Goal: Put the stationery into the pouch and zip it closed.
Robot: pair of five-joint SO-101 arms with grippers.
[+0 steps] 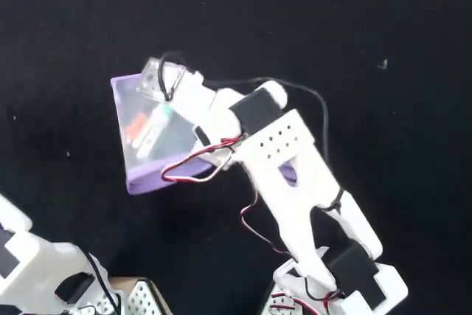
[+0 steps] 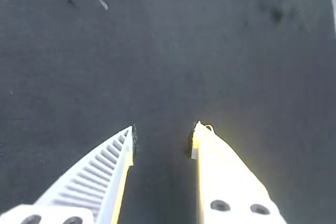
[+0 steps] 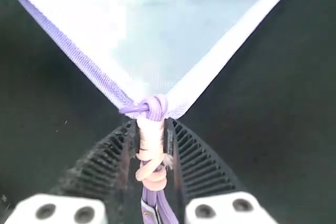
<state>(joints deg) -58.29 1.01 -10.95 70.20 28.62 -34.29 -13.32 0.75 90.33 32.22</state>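
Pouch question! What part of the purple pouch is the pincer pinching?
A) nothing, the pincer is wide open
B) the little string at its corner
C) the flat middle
B: in the right wrist view, the right pincer is shut on the knotted string that hangs from the corner of the pouch.

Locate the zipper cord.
Right wrist view: the zipper cord is clamped in the right hand at a corner of the pouch, which is held up left of centre over the table.
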